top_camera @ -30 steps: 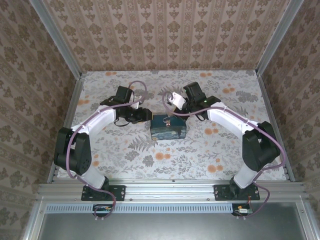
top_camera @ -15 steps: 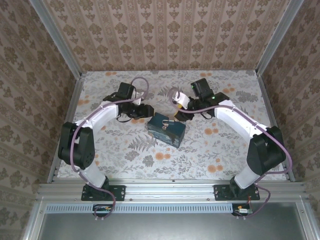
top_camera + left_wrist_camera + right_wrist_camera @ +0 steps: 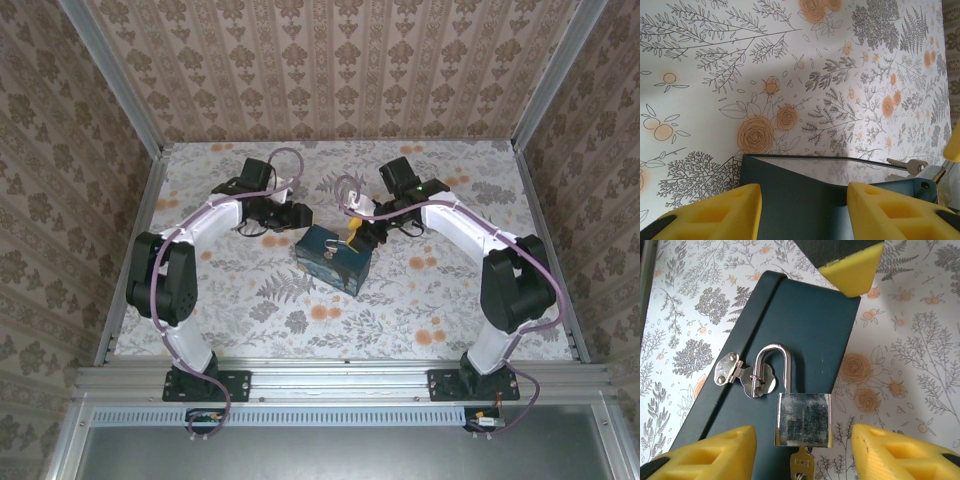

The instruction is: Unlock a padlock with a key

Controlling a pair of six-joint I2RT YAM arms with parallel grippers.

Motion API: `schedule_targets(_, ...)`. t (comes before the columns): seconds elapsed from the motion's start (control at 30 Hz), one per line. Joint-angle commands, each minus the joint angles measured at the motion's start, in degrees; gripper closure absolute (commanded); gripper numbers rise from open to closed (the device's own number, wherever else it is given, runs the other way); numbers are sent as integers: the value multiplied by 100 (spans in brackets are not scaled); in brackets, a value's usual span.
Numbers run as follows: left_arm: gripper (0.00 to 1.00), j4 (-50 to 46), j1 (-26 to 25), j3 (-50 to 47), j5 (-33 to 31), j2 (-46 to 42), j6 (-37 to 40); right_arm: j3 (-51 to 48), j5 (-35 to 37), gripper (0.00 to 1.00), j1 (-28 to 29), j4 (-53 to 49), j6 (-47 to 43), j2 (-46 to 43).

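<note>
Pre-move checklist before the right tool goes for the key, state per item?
1. Key seated in the padlock base: ok.
2. Right tool open, straddling the padlock: ok.
3. Shackle threaded through the hasp: ok.
4. Shackle shut into the lock body: not ok, free leg looks swung outside.
5. Left tool bracing the box: cannot tell, open at its far corner.

The white left arm [image 3: 200,228] and white right arm [image 3: 460,225] bent inward toward each other. The black left gripper [image 3: 292,215] had its yellow foam fingers [image 3: 710,212] spread wide; the black right gripper [image 3: 358,228] gaped likewise.
</note>
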Motion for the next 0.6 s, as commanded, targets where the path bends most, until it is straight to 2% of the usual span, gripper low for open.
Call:
schedule_targets(0.0,50,-49,-40,63,142,10,176,123,-300,47,0,11,-174,51)
schedule_targets(0.37,51,-58,-31,17,134,-78,194,89,-327,46,130,12,-235,140)
schedule_targets(0.57,51,-49,-23,-54,124,-129,204,163,-317,50,218,-107,-286,258)
